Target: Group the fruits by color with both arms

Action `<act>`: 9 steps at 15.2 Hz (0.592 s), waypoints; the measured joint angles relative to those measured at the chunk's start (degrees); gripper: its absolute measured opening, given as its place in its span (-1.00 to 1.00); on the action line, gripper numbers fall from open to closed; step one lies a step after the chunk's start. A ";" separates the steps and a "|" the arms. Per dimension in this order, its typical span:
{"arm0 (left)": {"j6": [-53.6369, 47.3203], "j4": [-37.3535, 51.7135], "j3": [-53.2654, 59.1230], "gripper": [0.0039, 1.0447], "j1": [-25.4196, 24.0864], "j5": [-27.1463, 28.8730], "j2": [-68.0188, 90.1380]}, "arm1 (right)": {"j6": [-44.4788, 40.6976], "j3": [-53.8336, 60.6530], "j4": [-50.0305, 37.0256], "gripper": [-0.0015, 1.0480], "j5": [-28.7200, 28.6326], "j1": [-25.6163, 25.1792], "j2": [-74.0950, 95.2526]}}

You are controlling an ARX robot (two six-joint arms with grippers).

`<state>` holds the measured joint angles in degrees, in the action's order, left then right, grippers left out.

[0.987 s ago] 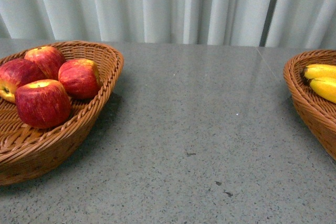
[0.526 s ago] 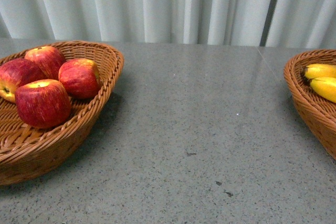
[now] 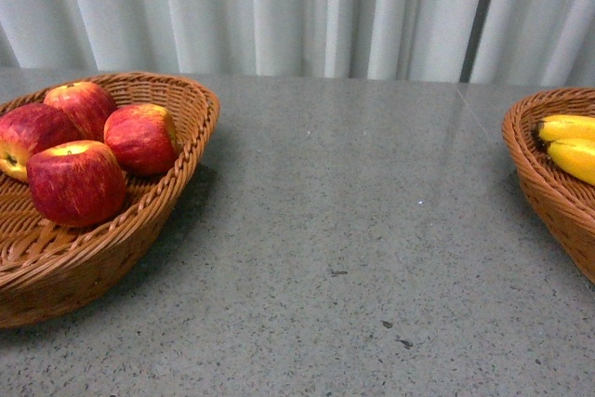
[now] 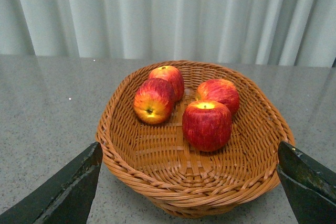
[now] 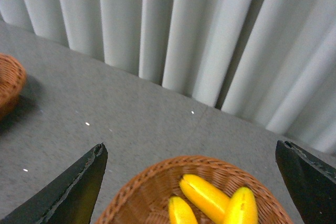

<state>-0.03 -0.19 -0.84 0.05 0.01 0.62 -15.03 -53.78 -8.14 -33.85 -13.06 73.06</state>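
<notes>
Several red apples (image 3: 76, 181) lie in a wicker basket (image 3: 177, 183) at the table's left. They also show in the left wrist view (image 4: 207, 125), inside that basket (image 4: 131, 166). My left gripper (image 4: 189, 182) is open and empty, held just short of the basket's near rim. Yellow bananas (image 3: 572, 146) lie in a second wicker basket (image 3: 539, 183) at the right edge. In the right wrist view three bananas (image 5: 205, 196) lie in this basket (image 5: 136, 192). My right gripper (image 5: 191, 182) is open and empty above it. Neither arm shows in the front view.
A grey speckled tabletop (image 3: 353, 230) spans between the two baskets. A pale pleated curtain (image 3: 297, 6) hangs behind the table. The left basket's edge (image 5: 8, 82) shows at the side of the right wrist view.
</notes>
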 joint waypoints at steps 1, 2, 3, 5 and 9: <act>0.00 0.00 0.00 0.88 0.00 0.00 0.00 | 2.43 1.62 0.17 0.87 -1.68 0.35 -3.43; 0.00 0.00 0.00 0.88 0.00 -0.02 0.00 | 4.94 4.33 0.13 0.87 -3.41 0.39 -7.34; 0.00 0.00 0.00 0.88 0.00 0.00 0.00 | 6.75 6.97 0.70 0.87 -4.50 0.42 -10.84; 0.00 0.00 0.00 0.88 0.00 0.00 0.00 | 11.58 15.26 -4.96 0.60 9.97 4.61 -21.07; 0.02 0.00 0.00 0.88 0.00 0.00 0.00 | 14.19 37.44 -0.42 -0.59 26.80 5.92 -48.04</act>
<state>-0.01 -0.19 -0.84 0.05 0.01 0.62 -0.84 -16.34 -8.56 -7.05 -7.14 25.02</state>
